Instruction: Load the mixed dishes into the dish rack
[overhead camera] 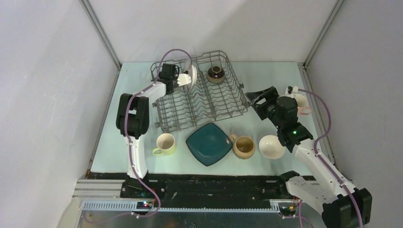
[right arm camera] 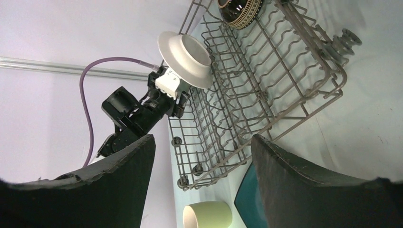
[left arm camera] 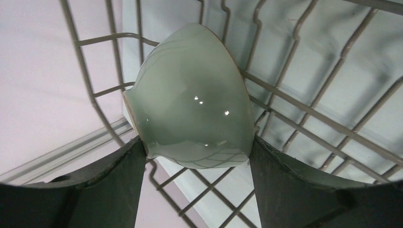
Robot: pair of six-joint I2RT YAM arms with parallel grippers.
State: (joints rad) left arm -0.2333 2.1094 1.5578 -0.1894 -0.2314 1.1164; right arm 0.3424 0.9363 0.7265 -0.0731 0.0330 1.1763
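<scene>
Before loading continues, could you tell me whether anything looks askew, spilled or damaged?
Nothing looks spilled or broken. The dish rack sits skewed to the edges of the table, and the pale green bowl is on its side between the jaws of the left gripper in the rack's far left part.

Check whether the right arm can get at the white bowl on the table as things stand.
Probably yes. The right gripper is open and empty, and the white bowl sits uncovered beside that arm. The tan mug stands close by, so room on that side looks tight.
</scene>
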